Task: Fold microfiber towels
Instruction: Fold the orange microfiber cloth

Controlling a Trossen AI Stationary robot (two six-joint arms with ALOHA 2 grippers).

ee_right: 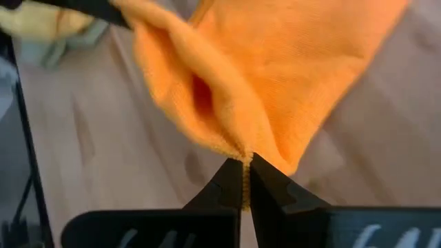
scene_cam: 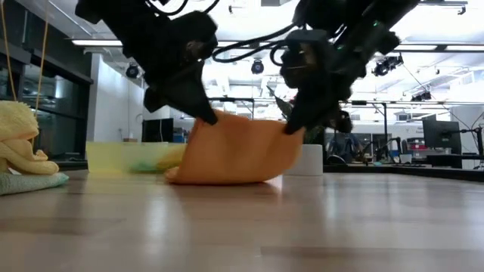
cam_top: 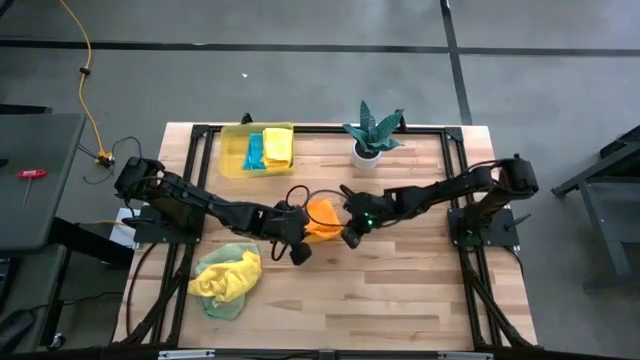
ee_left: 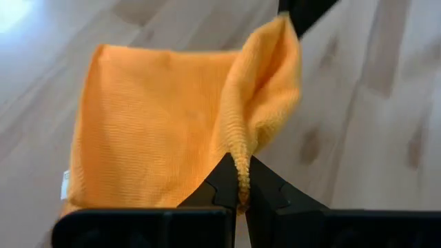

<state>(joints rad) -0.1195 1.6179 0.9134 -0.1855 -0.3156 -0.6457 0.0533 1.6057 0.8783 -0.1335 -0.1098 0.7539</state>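
Left tool (ee_left: 242, 180) | right tool (ee_right: 244, 178) | both pinch orange towel (scene_cam: 234, 151) corners, lifted mid-table

The wooden bench (cam_top: 400, 290) carries a translucent yellow bin (cam_top: 232, 150) and a small potted plant (cam_top: 372, 133) along its far edge. A yellow and green towel heap (cam_top: 227, 280) lies near the left front, and the orange towel (cam_top: 322, 215) sags onto the middle.

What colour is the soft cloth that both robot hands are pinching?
Plain orange. The soft microfiber towel shows best in the left wrist view.
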